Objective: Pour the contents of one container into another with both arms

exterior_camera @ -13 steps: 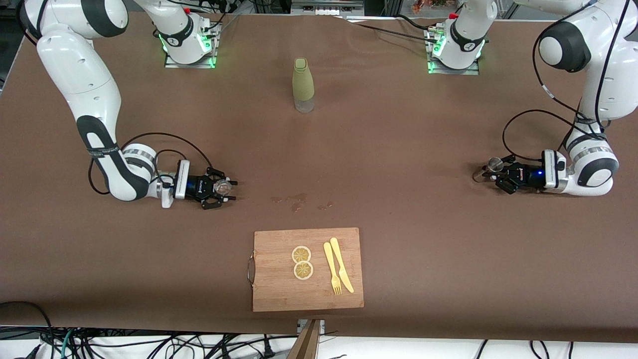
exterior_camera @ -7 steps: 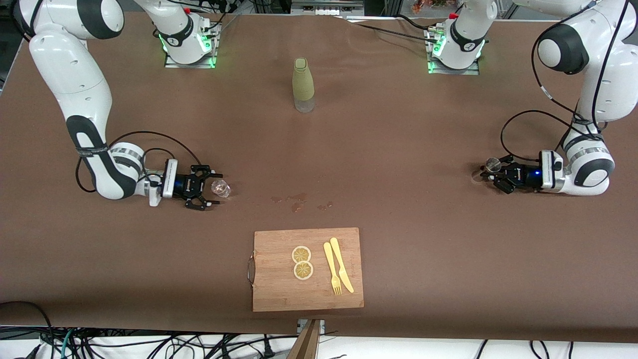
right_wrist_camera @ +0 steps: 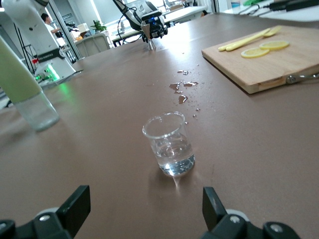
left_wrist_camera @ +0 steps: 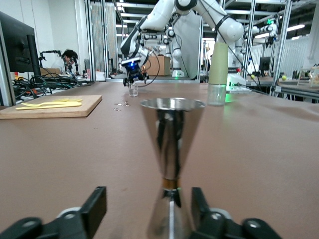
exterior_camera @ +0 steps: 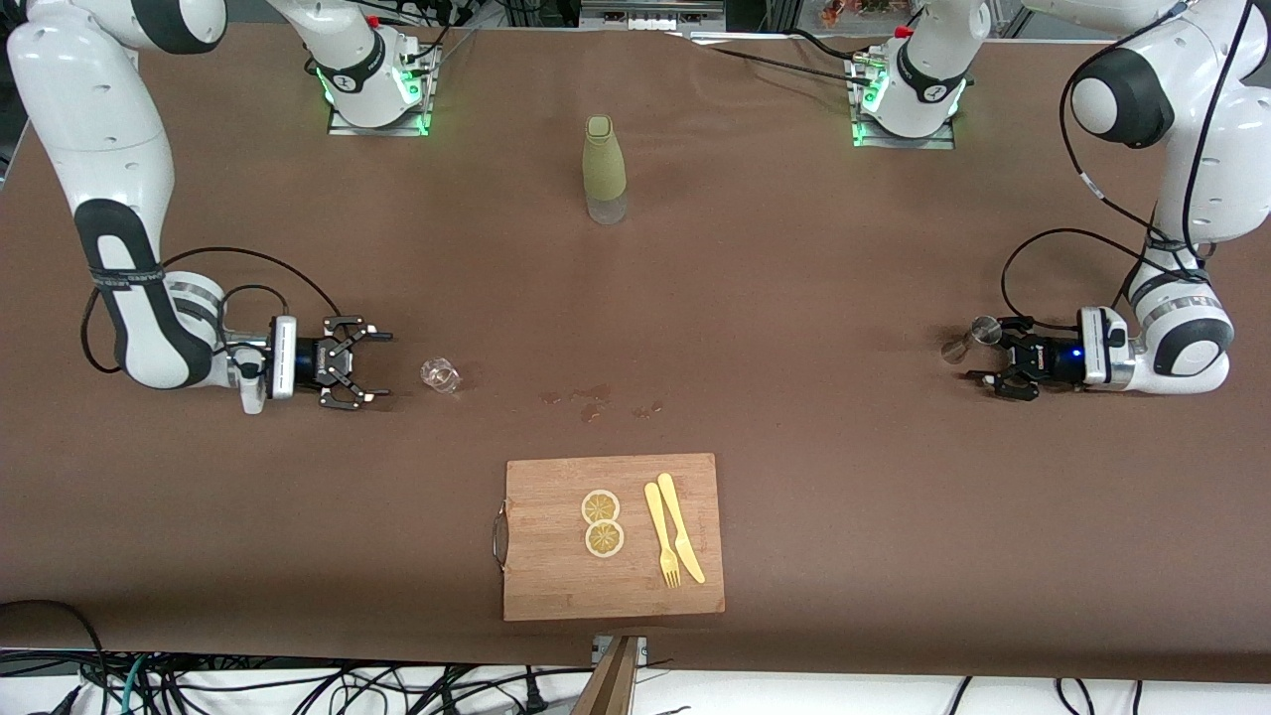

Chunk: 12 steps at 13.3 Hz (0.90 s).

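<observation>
A small clear glass (exterior_camera: 440, 374) (right_wrist_camera: 169, 144) with a little water in it stands on the brown table. My right gripper (exterior_camera: 377, 367) (right_wrist_camera: 144, 206) is open and low over the table, a short gap from the glass toward the right arm's end. A steel jigger (exterior_camera: 968, 340) (left_wrist_camera: 172, 149) stands upright at the left arm's end. My left gripper (exterior_camera: 985, 353) (left_wrist_camera: 148, 209) is open, the jigger's base standing between its fingertips, closer to one finger (left_wrist_camera: 202, 204).
A tall olive bottle (exterior_camera: 604, 169) stands midway between the arm bases. A wooden cutting board (exterior_camera: 556, 586) with two lemon slices, a yellow fork and a knife lies nearest the front camera. Small wet spots (exterior_camera: 594, 399) mark the table between glass and board.
My right gripper let go of the glass and drew back toward the right arm's end. My left gripper opened off the jigger and backed away slightly.
</observation>
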Available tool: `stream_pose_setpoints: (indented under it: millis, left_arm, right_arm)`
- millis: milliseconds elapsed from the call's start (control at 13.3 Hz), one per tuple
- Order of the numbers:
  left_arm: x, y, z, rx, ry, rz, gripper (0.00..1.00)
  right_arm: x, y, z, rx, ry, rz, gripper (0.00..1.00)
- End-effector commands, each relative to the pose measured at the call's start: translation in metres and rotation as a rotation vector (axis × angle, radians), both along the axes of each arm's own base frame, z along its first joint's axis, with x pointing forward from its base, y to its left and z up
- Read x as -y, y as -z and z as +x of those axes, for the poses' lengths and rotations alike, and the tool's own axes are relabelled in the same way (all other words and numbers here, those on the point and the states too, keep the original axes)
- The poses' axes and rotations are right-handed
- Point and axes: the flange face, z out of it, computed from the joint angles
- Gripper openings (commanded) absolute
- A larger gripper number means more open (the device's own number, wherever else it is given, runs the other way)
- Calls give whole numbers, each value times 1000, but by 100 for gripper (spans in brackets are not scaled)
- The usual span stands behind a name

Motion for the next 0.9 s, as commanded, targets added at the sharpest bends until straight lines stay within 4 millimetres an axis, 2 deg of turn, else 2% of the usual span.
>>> stream_pose_setpoints:
  millis: [0, 150, 375, 601, 676, 751, 826]
  left_arm:
    - [-28, -41, 30, -52, 4, 120, 100]
    - [-43, -81, 50, -154, 8, 240, 100]
    - [-49, -144, 64, -391, -34, 413, 100]
    - [-25, -225, 85, -665, -151, 608, 100]
    - [-8, -255, 90, -760, -206, 672, 100]
    - [4, -279, 93, -842, -265, 717, 100]
    - [20, -303, 96, -914, -321, 761, 100]
  right_arm:
    - [11, -35, 3, -142, 21, -80, 100]
    - [24, -78, 8, -232, 36, -196, 100]
    - [33, -136, 6, -381, 70, -364, 100]
    - [30, -213, 4, -500, 184, -600, 100]
    - [21, -242, 2, -526, 231, -699, 100]
    - [21, -267, -3, -542, 279, -780, 100]
    - [18, -285, -7, -560, 323, -844, 100]
